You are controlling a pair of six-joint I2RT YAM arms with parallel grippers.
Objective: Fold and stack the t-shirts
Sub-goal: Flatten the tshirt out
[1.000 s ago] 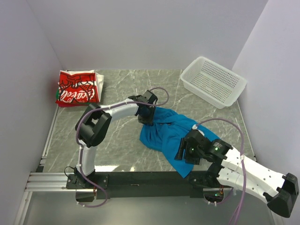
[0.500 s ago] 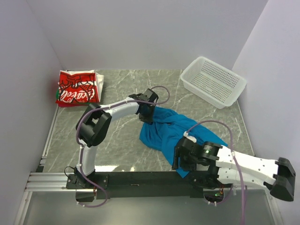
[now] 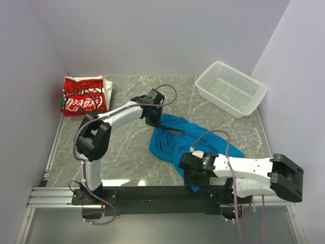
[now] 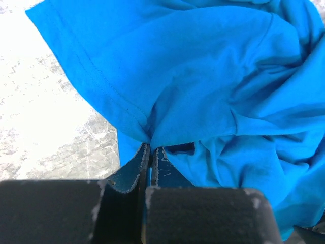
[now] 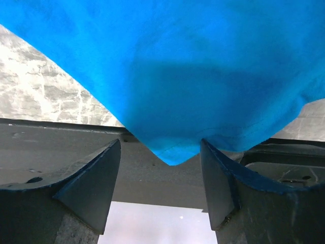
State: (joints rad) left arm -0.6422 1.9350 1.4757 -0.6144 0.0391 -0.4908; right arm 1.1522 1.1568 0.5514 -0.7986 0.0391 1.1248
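l jaws tight on blue tee (image 3: 170, 145)

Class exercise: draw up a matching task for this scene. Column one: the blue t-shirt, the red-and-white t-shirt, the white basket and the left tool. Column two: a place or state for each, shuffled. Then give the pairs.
Column one
1. blue t-shirt
2. red-and-white t-shirt
3. white basket
4. left tool

Column two
A. far right corner of the table
B. shut, pinching a fold of cloth
C. folded, far left corner
D. crumpled, near the middle

Pairs: 1-D, 2-C, 3-A, 4-B
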